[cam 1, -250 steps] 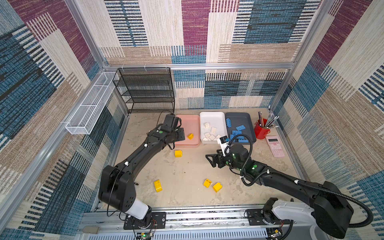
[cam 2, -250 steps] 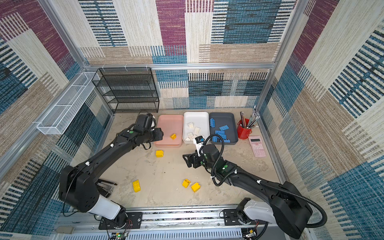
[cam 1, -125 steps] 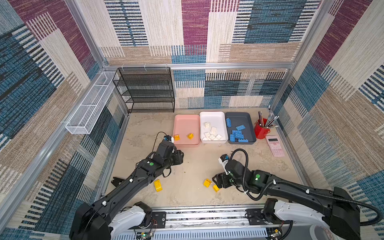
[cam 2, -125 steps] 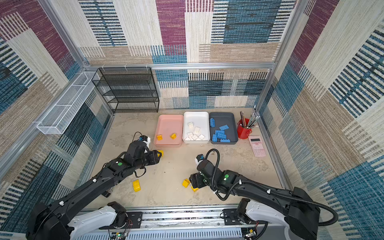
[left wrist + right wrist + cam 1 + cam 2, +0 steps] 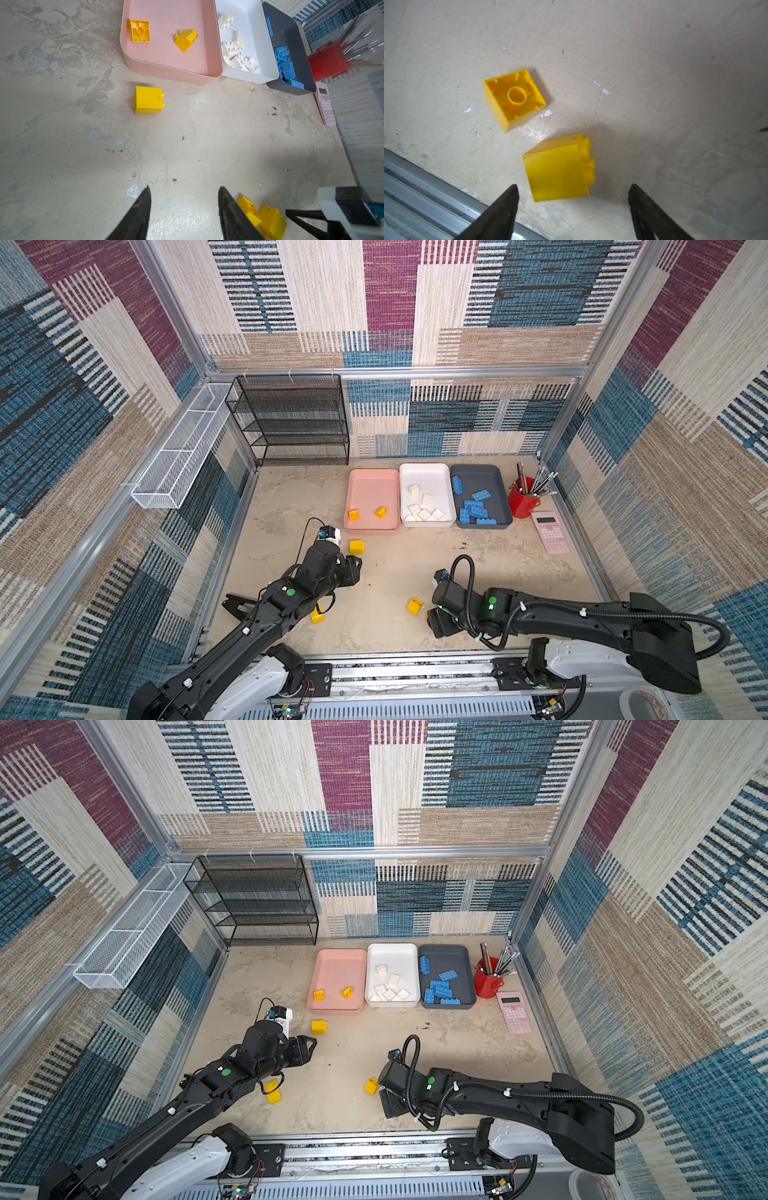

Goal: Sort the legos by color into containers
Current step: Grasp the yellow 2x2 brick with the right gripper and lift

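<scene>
Table (image 5: 415,564), contents as we find them:

- Pink tray (image 5: 371,485), white tray (image 5: 424,472) and grey tray (image 5: 496,489) stand side by side at the far edge.
- In the pink tray we count two yellow bricks (image 5: 354,514), apart from each other.
- The white tray holds the white bricks (image 5: 424,510), mostly heaped at its near end.
- The grey tray holds the blue bricks (image 5: 473,508).
- We note a tipped brick (image 5: 148,99), yellow, on its side on the table just before the pink tray.
- An arm-side brick (image 5: 274,1096), yellow, lies on the table against the left arm and is partly hidden by it.
- A hollow brick (image 5: 515,99), yellow, rests open side up near the front rail.
- A studded brick (image 5: 558,168), yellow, lies on its side just beside the hollow brick.
- The left claw (image 5: 184,189) is released and empty, low over bare table, well short of the tipped brick.
- The right claw (image 5: 573,187) is released; its tips flank the near end of the studded brick, and we see no contact.
- Pen cup (image 5: 523,499) and calculator (image 5: 550,531) sit right of the grey tray.
</scene>
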Controlling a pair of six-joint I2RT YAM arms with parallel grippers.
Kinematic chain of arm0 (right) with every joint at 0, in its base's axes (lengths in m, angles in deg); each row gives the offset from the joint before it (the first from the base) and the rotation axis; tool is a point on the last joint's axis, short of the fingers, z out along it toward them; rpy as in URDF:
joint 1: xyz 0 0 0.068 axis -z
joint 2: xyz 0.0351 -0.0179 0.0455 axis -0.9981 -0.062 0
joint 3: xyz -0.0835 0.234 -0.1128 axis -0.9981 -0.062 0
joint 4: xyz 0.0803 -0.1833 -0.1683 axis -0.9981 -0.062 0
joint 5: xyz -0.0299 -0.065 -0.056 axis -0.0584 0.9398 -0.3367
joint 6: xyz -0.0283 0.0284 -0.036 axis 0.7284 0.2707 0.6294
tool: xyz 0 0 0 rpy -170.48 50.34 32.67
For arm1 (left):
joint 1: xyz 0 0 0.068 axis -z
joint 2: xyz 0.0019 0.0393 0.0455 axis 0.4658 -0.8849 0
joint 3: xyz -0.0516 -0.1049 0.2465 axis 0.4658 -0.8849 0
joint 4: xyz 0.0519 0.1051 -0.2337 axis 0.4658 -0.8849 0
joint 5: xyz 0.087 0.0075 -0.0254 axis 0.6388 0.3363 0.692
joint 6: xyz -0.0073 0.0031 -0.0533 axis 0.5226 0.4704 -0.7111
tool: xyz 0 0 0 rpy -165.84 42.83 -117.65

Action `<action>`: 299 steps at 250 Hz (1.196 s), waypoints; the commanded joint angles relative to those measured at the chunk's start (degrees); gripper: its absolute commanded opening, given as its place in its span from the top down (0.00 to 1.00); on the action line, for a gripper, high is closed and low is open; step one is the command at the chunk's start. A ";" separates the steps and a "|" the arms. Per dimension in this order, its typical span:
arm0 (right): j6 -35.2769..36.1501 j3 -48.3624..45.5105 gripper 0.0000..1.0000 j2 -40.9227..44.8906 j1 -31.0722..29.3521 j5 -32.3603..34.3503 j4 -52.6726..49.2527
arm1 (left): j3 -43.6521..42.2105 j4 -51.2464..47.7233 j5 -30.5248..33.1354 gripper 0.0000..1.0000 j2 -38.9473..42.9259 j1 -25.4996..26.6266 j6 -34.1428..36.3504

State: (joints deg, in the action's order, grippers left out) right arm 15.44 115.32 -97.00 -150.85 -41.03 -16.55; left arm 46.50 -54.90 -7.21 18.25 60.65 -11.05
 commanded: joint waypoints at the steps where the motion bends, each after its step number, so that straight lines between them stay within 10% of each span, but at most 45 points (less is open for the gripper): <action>1: 0.57 0.84 0.17 -1.95 -0.02 1.62 1.61 | -0.49 0.08 0.02 0.47 0.49 -0.01 -1.58; 189: 3.42 3.09 0.56 -8.41 -0.03 3.76 5.34 | -1.24 -1.30 -0.11 0.47 2.21 -0.01 -2.01; 299: 6.45 10.38 0.58 -8.82 3.02 3.58 3.93 | -3.28 -1.84 0.17 0.47 5.73 -0.01 -2.01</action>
State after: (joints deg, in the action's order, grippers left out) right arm 19.49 123.12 -105.69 -149.45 -37.40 -12.66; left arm 43.68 -56.80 -7.12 22.95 60.67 -11.99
